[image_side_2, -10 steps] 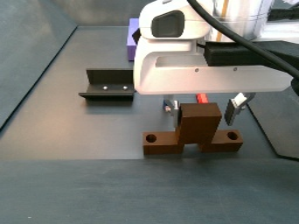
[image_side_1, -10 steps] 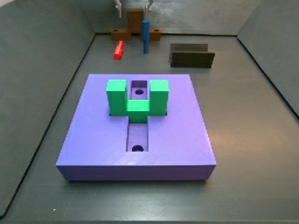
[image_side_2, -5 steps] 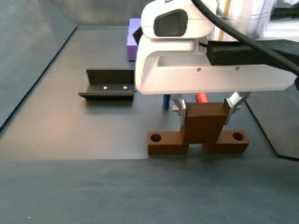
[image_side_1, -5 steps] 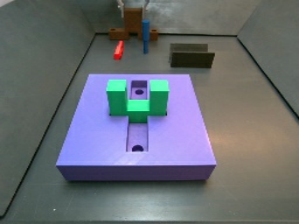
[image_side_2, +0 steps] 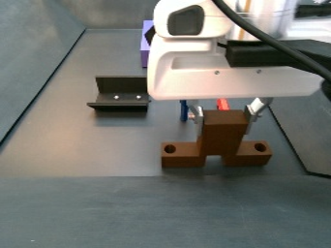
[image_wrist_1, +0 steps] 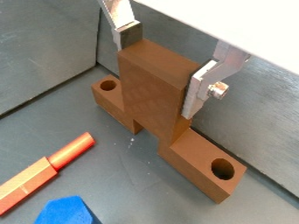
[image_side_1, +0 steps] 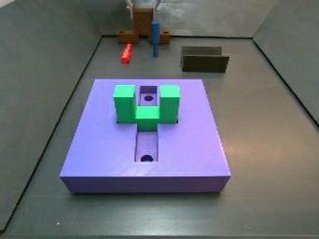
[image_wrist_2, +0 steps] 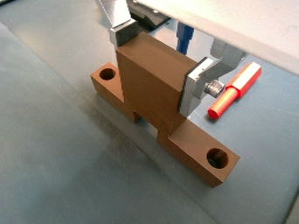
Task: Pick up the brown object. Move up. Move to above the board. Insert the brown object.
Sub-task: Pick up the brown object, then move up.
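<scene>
The gripper [image_wrist_1: 163, 70] clasps the raised middle of the brown object [image_wrist_1: 158, 101], which sits at the floor, well apart from the board [image_side_1: 187, 140]. The pick looks about made; lifting, carrying over the board and inserting remain.

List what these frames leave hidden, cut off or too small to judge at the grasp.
- Gripper: finger contact with the brown object is unclear in both wrist views.
- Brown object's underside: hidden, as it rests on the floor.
- Side view: brown object too small.
- Board: partly hidden behind the gripper housing in the other side view.
- Red stick: cut off by the frame edge.
</scene>
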